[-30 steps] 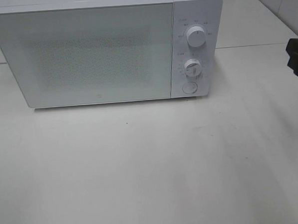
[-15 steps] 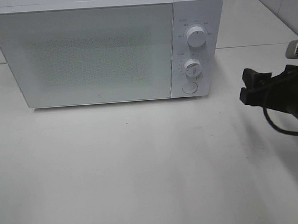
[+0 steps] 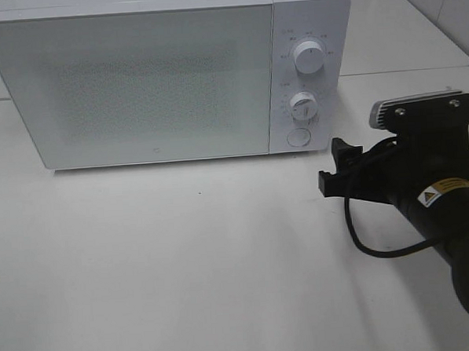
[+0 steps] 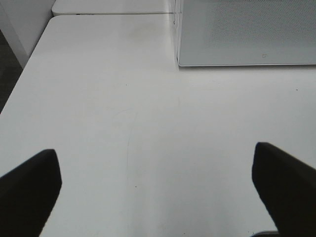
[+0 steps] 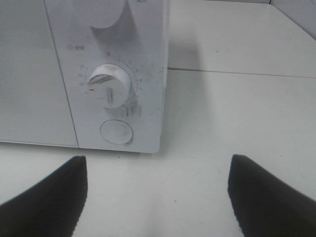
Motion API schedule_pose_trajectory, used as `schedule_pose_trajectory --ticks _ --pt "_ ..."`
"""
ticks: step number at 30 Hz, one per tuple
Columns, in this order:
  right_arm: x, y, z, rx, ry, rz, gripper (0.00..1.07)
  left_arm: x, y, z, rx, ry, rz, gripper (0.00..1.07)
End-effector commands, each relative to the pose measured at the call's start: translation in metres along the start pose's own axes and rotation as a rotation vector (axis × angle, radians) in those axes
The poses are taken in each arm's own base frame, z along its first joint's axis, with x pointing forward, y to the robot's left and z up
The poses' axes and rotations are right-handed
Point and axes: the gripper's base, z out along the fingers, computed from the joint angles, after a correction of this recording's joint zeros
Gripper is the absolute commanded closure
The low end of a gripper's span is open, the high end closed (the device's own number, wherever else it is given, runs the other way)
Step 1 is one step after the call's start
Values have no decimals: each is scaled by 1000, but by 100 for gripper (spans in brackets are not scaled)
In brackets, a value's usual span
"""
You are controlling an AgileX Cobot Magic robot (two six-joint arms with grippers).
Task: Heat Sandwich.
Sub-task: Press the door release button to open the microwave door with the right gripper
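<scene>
Left gripper: jaws spread wide, nothing between them, over table near microwave left front corner. Door closed. Sandwich: not visible, can't tell where. Right gripper: jaws apart, empty, near round button, not touching.

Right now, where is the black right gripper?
The black right gripper is at the right of the exterior high view, open, close to the round button of the white microwave.
</scene>
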Motion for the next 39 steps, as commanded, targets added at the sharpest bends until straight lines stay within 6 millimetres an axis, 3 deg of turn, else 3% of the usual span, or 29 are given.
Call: schedule_pose_trajectory --ticks 1,10,16,21,24,25,28,30,31,35,39 --pt "-3 12 2 -8 -8 -8 31 1 -1 -2 5 -35 -5 5" --pt "-4 18 3 -13 16 14 31 1 -1 -2 5 -35 -5 5" --pt "-4 18 3 -12 17 163 31 1 -1 -2 5 -35 -5 5" --pt "-4 18 3 -9 17 407 31 1 -1 -2 5 -35 -5 5" --pt "-4 18 3 -7 18 639 31 1 -1 -2 5 -35 -5 5" --pt "-4 18 3 -7 18 639 31 1 -1 -2 5 -35 -5 5" --pt "-4 18 3 -5 20 930 31 1 -1 -2 5 -35 -5 5" --pt "-4 18 3 -4 21 987 32 1 -1 -2 5 -35 -5 5" --pt "-4 18 3 -2 21 1121 34 1 -1 -2 5 -35 -5 5" --pt "-4 18 3 -1 22 1274 40 1 -1 -2 5 -35 -5 5" --pt "-4 18 3 2 23 1497 57 1 -1 -2 5 -35 -5 5"
